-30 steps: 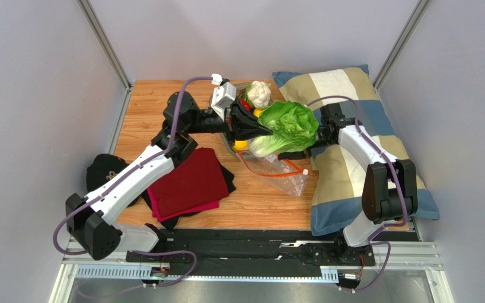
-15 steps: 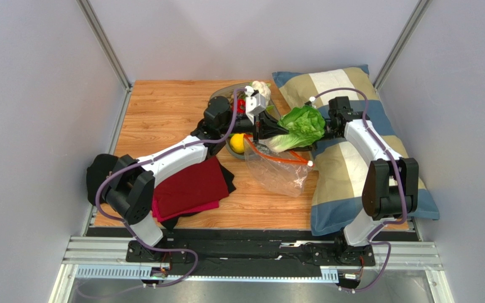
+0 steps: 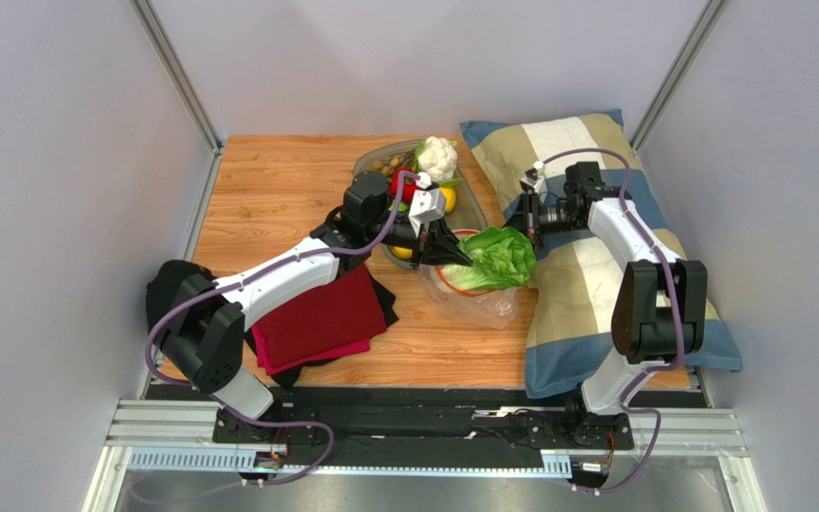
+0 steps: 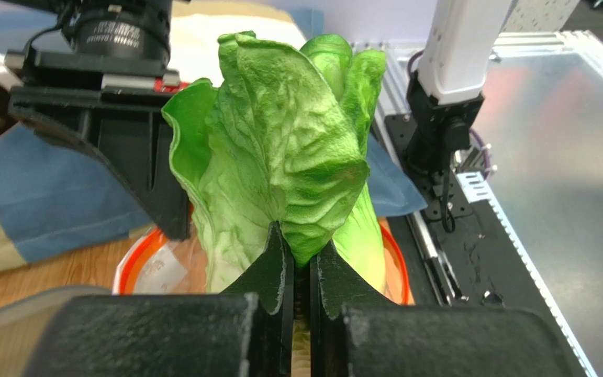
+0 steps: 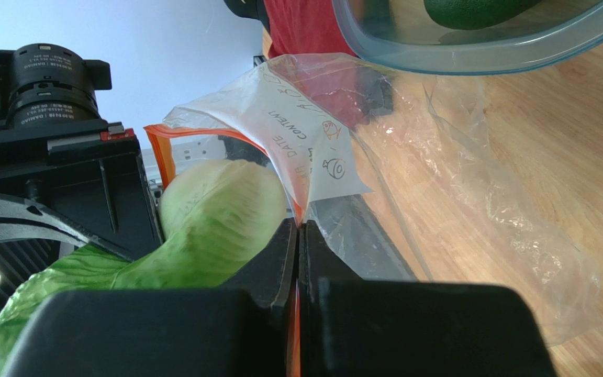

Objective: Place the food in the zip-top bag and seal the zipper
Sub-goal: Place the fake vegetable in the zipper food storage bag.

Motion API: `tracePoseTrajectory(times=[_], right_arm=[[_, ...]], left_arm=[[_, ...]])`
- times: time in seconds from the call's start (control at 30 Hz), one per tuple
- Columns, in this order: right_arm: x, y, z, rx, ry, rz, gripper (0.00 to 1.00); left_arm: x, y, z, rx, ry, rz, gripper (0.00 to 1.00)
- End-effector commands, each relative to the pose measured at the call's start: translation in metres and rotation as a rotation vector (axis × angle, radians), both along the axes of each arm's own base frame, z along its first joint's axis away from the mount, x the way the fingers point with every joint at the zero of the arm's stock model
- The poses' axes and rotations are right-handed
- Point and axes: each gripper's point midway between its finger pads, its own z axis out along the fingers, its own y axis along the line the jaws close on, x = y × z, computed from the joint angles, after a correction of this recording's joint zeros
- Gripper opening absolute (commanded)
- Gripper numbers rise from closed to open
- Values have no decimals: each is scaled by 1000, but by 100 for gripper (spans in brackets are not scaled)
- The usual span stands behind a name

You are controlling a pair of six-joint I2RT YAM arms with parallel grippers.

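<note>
My left gripper [image 3: 452, 250] [image 4: 301, 250] is shut on the green leafy cabbage [image 3: 496, 259] [image 4: 281, 149], gripping a leaf. The cabbage's stem end sits inside the open ring of the red-orange zipper [image 4: 133, 253]. My right gripper [image 3: 522, 224] [image 5: 297, 234] is shut on the zipper strip [image 5: 160, 153] and holds the mouth of the clear zip-top bag [image 3: 480, 305] [image 5: 470, 181] up beside the cabbage [image 5: 218, 210]. The white cauliflower [image 3: 441, 157] and a small yellow fruit [image 3: 447, 200] lie in the grey oval tray [image 3: 374, 162].
A red pepper [image 3: 410, 190] lies in the tray. A green fruit [image 5: 470, 9] shows through the tray wall. A red cloth [image 3: 312, 318] on black cloth lies front left. A plaid pillow [image 3: 595, 299] fills the right side, under my right arm.
My left gripper has carried the cabbage down and forward into the bag's mouth. My right gripper has moved the zipper edge level, and the mouth now rings the cabbage.
</note>
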Motion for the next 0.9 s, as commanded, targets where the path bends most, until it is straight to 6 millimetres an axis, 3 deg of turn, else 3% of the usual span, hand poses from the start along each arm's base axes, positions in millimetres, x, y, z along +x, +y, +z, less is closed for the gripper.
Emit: tracePoseTrajectory(times=[0.0,0.13,0.23,0.27,0.33,0.4,0.43,0.47,0.5,0.63,0.7,0.87], right_arm=[[5,0,16,26,-84,12,0],[3,0,13,21,-82,20,0],[4,-1,15,19,-85,23,0],[5,-1,17,21,-91,24,0],[7,-1,18,19,-97,24,0],[9,-1,21,16,-111,23,0],[11,-1,21,15,-111,22,0],[12,-1,21,16,-111,23,0],[14,-1,23,17,-116,22,0],[15,0,24,18,-116,22,0],[13,-1,23,18,-113,22,0],[10,-1,16,16,-95,24,0]], left_arm=[[23,7,-2,65,-31,51,2],[55,7,5,118,-67,171,4],[52,10,7,148,-144,134,5],[44,15,-2,196,-120,103,5],[38,16,0,200,-196,24,2],[26,25,-19,283,-130,-29,3],[27,25,-10,267,-182,-61,5],[15,33,-18,312,-131,-101,7],[13,33,-24,328,-120,-130,15],[14,38,-5,332,-98,-135,46],[19,42,9,313,-115,-108,72],[30,49,48,245,-223,-37,76]])
